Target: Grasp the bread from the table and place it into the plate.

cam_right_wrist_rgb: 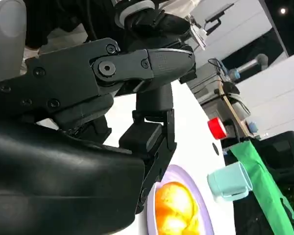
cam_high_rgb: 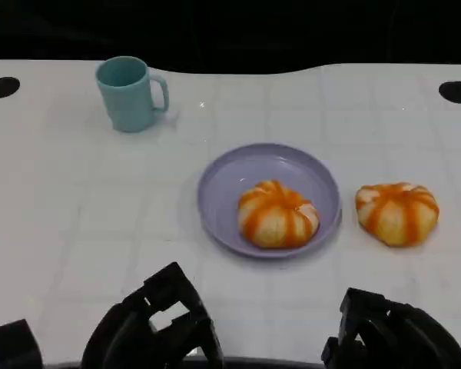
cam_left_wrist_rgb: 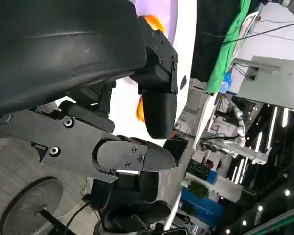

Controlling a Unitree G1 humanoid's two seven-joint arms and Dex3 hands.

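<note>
**Bread and plate, both robot hands low at near desk edge**

Observing two bread rolls on the white desk [cam_high_rgb: 77,231], each round, pale, glossy, with orange stripes running out from the centre like a pumpkin. Noting one bread in plate [cam_high_rgb: 277,214], sitting toward the plate's near-right side, touching its floor and close to the rim. Noting second bread on desk [cam_high_rgb: 397,212], lying just beside the plate's right rim, apart from it, resting directly on the desk surface. Recording the plate [cam_high_rgb: 238,173] as lavender, shallow, round, sitting near desk centre. Seeing a teal mug [cam_high_rgb: 128,93] standing upright at far left, handle pointing right, well apart from the plate.

Logging left robot hand [cam_high_rgb: 157,327] at the lower left of the head view, fingers bent and nearly closed, holding nothing, hovering near the front desk edge and well apart from both rolls. Left wrist view confirming fingers [cam_left_wrist_rgb: 159,110] nearly closed with nothing between them. Logging right robot hand [cam_high_rgb: 392,334] at the lower right, fingers curving forward, nearly closed, holding nothing, sitting nearer than the bread on desk and not touching it. Right wrist view showing fingers [cam_right_wrist_rgb: 152,63] nearly closed, with the plated roll and mug beyond.
</note>
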